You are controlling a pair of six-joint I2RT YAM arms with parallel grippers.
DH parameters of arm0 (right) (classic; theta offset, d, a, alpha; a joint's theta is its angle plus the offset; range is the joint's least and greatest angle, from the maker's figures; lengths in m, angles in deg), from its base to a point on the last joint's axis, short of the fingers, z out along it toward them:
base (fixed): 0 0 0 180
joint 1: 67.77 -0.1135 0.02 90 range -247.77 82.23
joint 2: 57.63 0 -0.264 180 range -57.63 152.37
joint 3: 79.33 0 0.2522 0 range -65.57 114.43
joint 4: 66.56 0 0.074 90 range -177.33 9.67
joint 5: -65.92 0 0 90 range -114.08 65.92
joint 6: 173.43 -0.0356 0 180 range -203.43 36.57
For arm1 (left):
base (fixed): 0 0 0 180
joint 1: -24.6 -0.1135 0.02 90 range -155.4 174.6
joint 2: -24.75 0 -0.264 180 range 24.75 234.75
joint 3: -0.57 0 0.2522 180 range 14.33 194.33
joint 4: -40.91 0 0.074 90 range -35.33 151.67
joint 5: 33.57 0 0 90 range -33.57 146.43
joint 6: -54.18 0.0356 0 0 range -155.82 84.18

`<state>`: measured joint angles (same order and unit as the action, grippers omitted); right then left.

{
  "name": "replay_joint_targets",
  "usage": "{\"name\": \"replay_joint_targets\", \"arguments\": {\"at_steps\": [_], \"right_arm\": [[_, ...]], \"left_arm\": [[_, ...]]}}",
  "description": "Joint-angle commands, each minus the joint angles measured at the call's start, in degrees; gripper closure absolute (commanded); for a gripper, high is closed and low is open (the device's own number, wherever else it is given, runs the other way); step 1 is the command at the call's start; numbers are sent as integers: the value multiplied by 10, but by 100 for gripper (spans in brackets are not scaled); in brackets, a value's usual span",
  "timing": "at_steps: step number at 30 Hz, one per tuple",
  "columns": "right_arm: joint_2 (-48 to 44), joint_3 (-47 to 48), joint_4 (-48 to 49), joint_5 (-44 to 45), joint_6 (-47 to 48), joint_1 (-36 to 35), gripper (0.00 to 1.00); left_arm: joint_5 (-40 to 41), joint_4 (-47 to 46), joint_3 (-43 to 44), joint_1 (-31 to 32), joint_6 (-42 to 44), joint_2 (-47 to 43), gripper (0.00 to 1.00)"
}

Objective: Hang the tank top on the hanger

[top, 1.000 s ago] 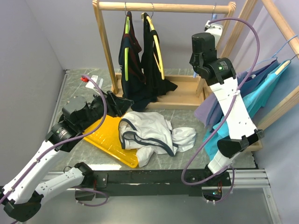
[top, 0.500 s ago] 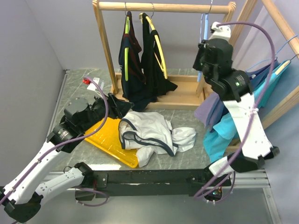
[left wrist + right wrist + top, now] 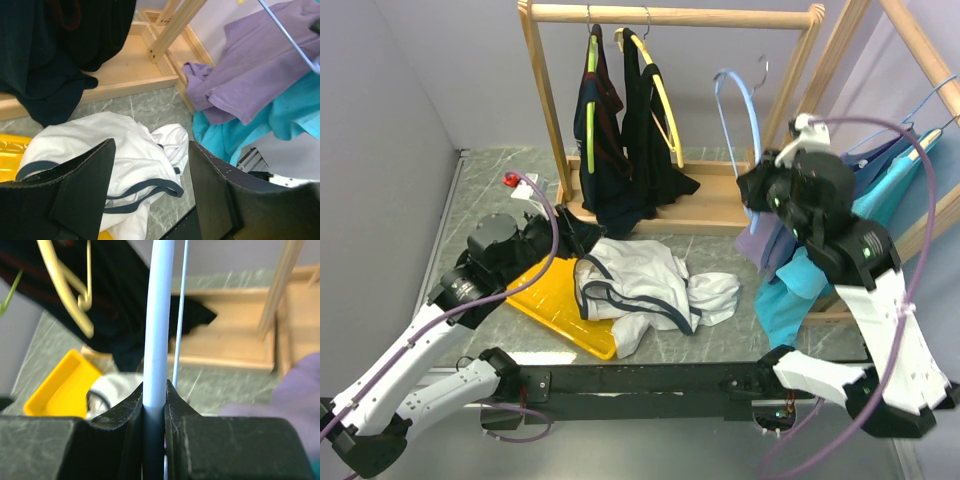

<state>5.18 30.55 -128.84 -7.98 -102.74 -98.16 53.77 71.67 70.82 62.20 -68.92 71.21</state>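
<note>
The white tank top with navy trim lies crumpled on the table, partly over a yellow tray; it shows in the left wrist view. My right gripper is shut on the light-blue hanger, holding it up off the rail, right of the dark clothes. In the right wrist view the hanger's bar is pinched between my fingers. My left gripper is open and empty, high over the tank top's left; its fingers frame the cloth.
A wooden rack at the back holds dark garments on lime-green and yellow hangers. A yellow tray lies under the tank top's left. Purple and teal shirts hang on a second rack at right.
My right gripper has come toward the front with the light-blue hanger, lifting it off the rail. My left gripper has edged slightly toward the tank top.
</note>
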Motion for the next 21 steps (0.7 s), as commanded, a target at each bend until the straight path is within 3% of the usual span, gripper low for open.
{"name": "replay_joint_targets", "arguments": {"at_steps": [1,6,9,15,21], "right_arm": [[-80,-55,24,-67,-36,-2,100],[-137,-118,-4,-129,-49,-3,100],[-165,-152,-26,-158,-54,-3,100],[-227,-232,-63,-231,-58,-3,100],[-283,-297,-73,-312,-57,-3,100]], "left_arm": [[25,-9,-37,2,-25,-10,34],[25,-14,-77,2,-37,-11,34],[98,30,-83,2,-63,-11,34],[222,102,-148,1,-185,-23,32],[270,129,-247,2,-338,-61,36]]}}
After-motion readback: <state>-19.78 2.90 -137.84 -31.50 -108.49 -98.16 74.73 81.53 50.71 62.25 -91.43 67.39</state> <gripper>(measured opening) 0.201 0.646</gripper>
